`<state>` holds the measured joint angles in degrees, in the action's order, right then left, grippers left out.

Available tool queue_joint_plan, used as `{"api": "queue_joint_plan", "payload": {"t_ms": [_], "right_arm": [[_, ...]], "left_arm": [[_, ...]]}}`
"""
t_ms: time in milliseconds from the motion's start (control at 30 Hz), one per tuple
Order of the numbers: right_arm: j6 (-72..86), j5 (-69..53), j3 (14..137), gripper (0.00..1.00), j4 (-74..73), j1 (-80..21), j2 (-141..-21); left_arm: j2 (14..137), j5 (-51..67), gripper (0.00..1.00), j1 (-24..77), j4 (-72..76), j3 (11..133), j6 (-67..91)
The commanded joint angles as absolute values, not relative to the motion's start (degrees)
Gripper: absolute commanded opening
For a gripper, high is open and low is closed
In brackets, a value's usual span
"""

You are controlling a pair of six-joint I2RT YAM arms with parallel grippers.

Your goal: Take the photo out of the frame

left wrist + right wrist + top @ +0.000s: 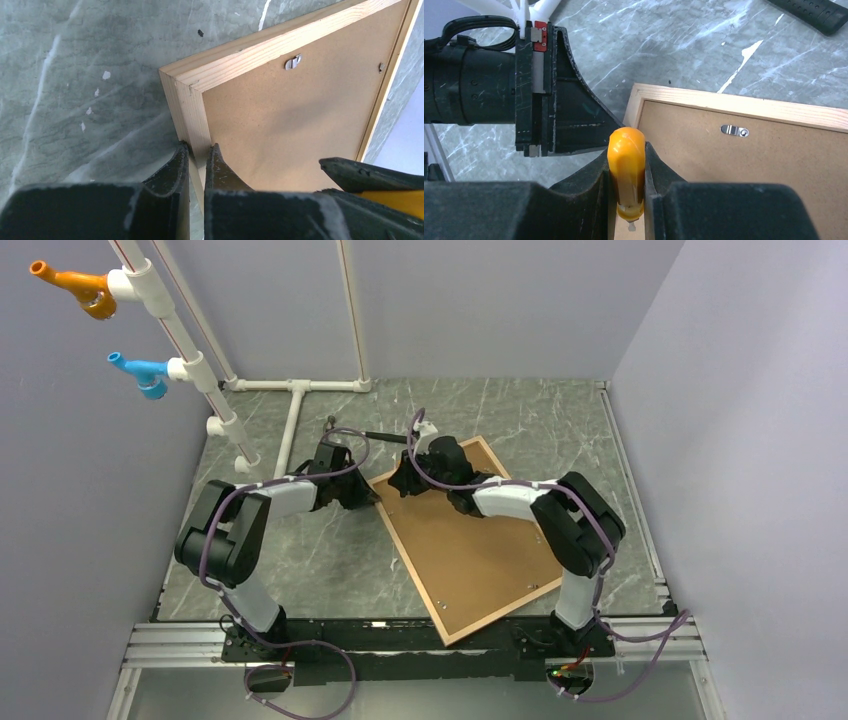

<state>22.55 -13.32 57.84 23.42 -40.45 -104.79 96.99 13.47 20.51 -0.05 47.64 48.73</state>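
Observation:
The frame [410, 565] of light wood lies face down and skewed on the table, and a brown back panel [470, 550] fills it. The photo's printed side is hidden. A metal tab [734, 131] holds the panel at the far edge. My left gripper [199, 150] is shut on the frame's [240, 55] left border, just below its far-left corner. My right gripper [626, 148] is shut on a yellow-orange tool handle [626, 170], held upright over the panel beside that same corner of the frame [744, 102]. The two grippers stand close together [362, 492] [410, 480].
A white pipe structure [290, 410] stands at the back left, carrying an orange nozzle [80, 290] and a blue nozzle [140, 372]. A dark rod-like tool [375, 435] lies behind the grippers. Grey marble table [300, 560] surrounds the frame, with walls on three sides.

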Motion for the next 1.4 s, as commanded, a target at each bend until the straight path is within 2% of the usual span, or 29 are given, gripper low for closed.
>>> {"api": "queue_joint_plan", "payload": {"t_ms": [0,400,1000,1367], "right_arm": [[23.2,-13.9,61.6,0.00,26.3,-40.7,-106.8],[23.9,-15.5,67.6,0.00,27.0,-40.7,-114.4],[25.5,-17.2,71.6,0.00,26.9,-40.7,-117.2],[24.0,-19.4,68.1,0.00,26.9,-40.8,-117.2]], "left_arm": [[98.9,16.6,0.00,20.6,2.1,45.5,45.6],[99.3,17.9,0.00,20.0,4.9,42.5,47.2],[100.1,18.3,0.00,19.7,6.8,41.4,48.5],[100.3,18.4,0.00,19.3,6.9,41.7,48.4]]}}
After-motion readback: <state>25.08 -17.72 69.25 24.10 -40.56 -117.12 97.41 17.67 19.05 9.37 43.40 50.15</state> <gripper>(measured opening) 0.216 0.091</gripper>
